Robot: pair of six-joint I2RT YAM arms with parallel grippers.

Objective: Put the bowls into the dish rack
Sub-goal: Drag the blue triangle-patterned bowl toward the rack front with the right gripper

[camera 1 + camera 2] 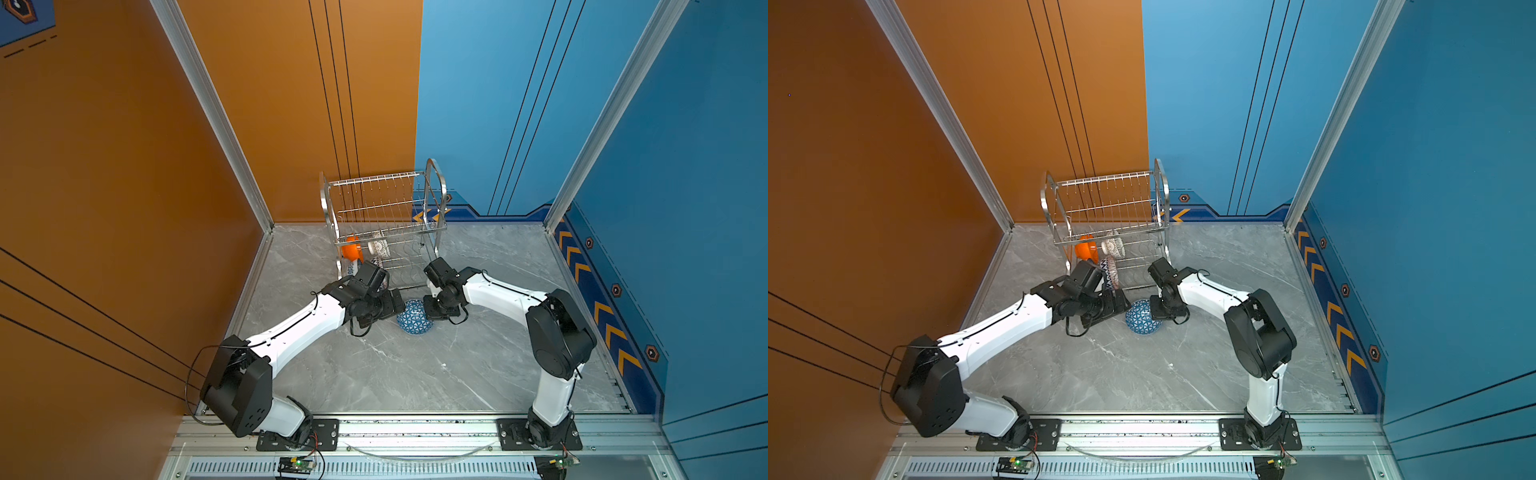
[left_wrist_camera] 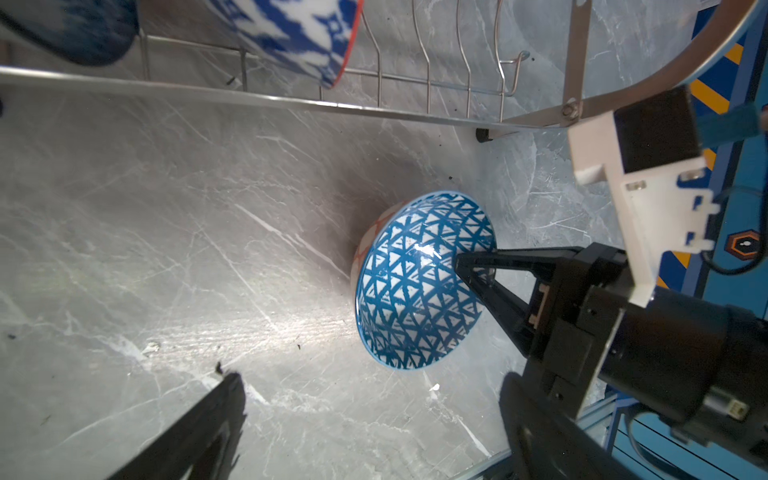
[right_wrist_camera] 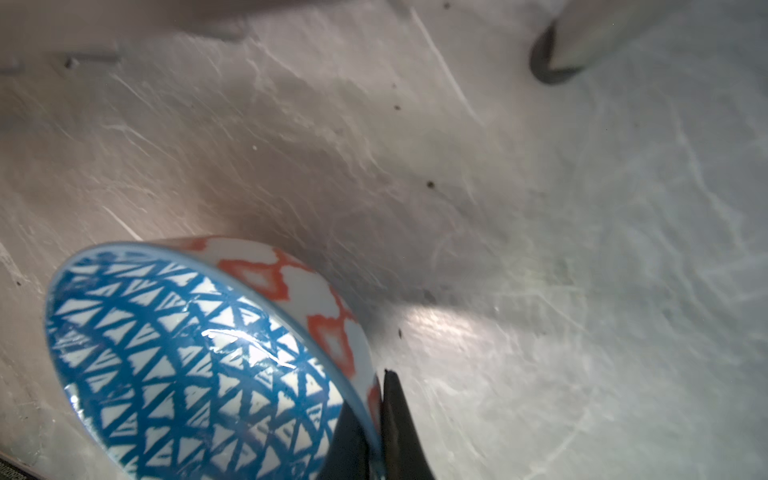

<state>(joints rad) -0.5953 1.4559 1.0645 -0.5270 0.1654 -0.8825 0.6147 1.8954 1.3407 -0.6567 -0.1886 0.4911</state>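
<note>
Since our right gripper (image 2: 461, 262) clamps the bowl (image 2: 411, 299) at its rim, we should open it and leave the bowl to the left one; our left gripper (image 1: 397, 305) hovers, jaws apart.

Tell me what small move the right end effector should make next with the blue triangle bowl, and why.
Probably open and let go of it. The right end effector is shut on the rim of the blue triangle bowl, which sits tilted on the table before the dish rack; letting go should leave it free for the left gripper to take.
</note>
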